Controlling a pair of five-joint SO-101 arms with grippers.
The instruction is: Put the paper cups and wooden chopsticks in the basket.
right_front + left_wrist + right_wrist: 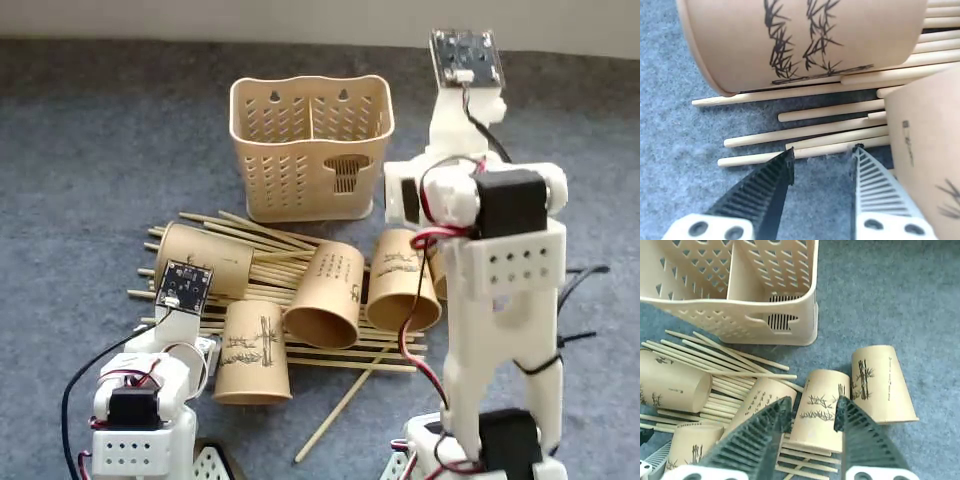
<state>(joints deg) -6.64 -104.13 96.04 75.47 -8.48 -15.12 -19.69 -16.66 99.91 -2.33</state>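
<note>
step: first pick, I judge; basket [300, 190] upper centre, nothing in it | left gripper [823, 150] half open, empty, over chopsticks [805, 131] | right gripper [813, 401] open, empty, above paper cups [822, 412] | next: I'd lower right and close on one cup

Tan paper cups [252, 350], black bamboo print; beige perforated basket [300, 170]; pale chopsticks [340, 411]; grey-blue carpet [100, 150].
</note>
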